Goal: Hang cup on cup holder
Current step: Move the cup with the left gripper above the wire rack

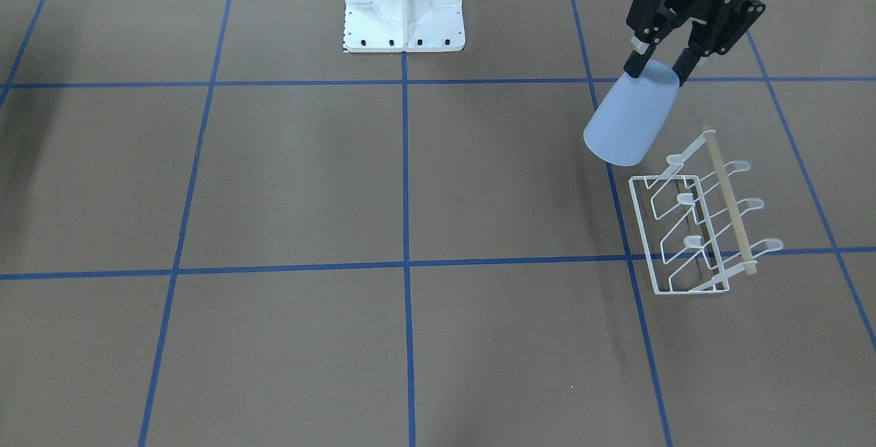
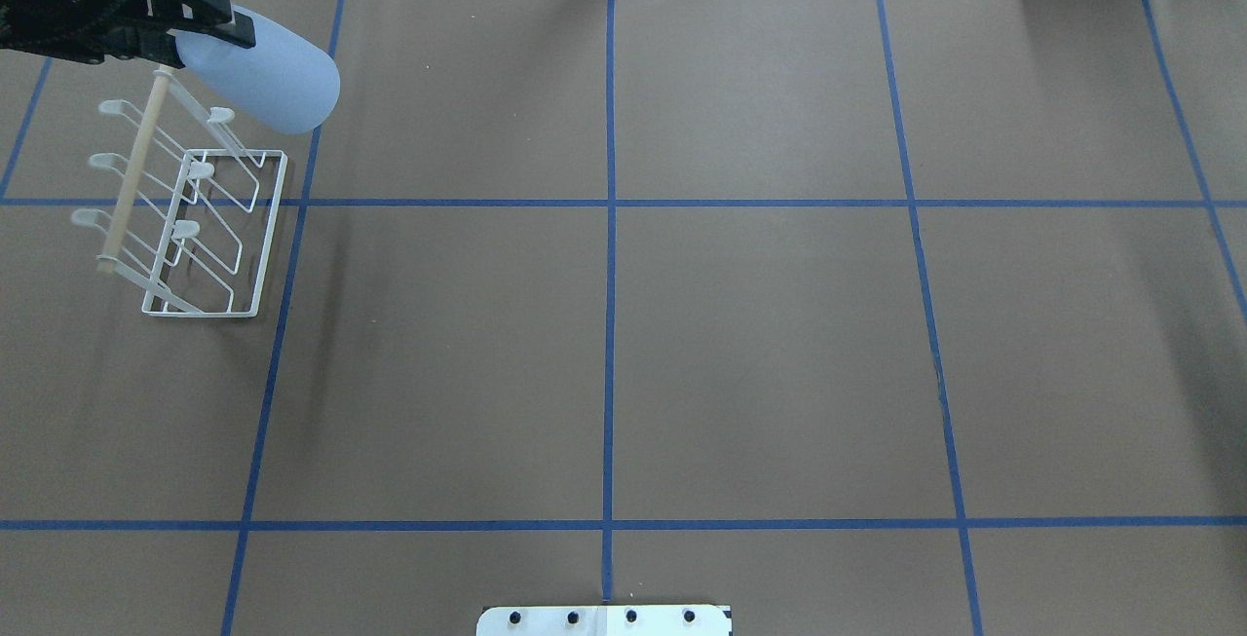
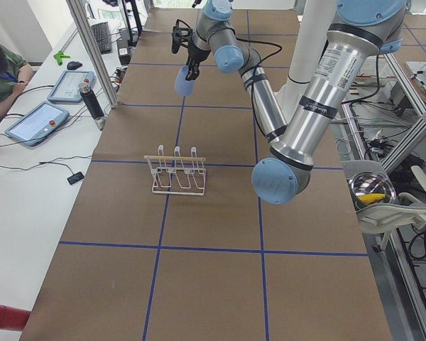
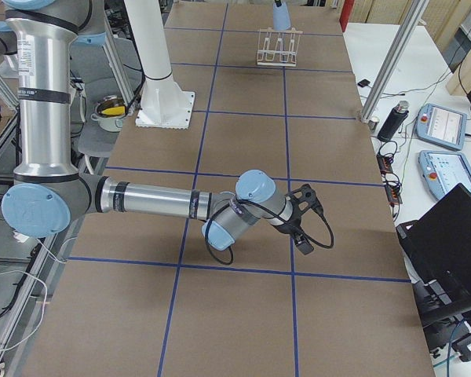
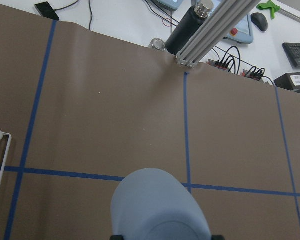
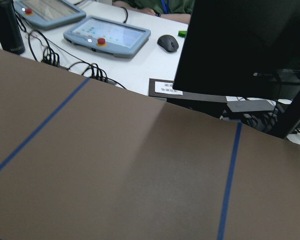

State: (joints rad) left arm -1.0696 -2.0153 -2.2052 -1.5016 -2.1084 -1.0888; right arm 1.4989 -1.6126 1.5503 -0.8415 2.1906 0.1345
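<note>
My left gripper (image 1: 658, 72) is shut on the pale blue cup (image 1: 633, 122) and grips it at one end. The cup hangs tilted in the air, clear of the table. It also shows in the overhead view (image 2: 268, 76), the exterior left view (image 3: 184, 80) and the left wrist view (image 5: 160, 207). The white wire cup holder (image 1: 729, 202) with a wooden rod stands on the table below and beside the cup, with all its prongs bare (image 2: 131, 178) (image 3: 175, 158). My right gripper (image 4: 302, 224) hovers low over the table far from the rack. It is open.
The robot's white base plate (image 1: 404, 9) stands at the table's middle edge. An aluminium post (image 5: 215, 22) and a black bottle (image 5: 190, 27) stand at the table edge beyond the cup. Tablets and a monitor (image 6: 250, 45) lie past the right end.
</note>
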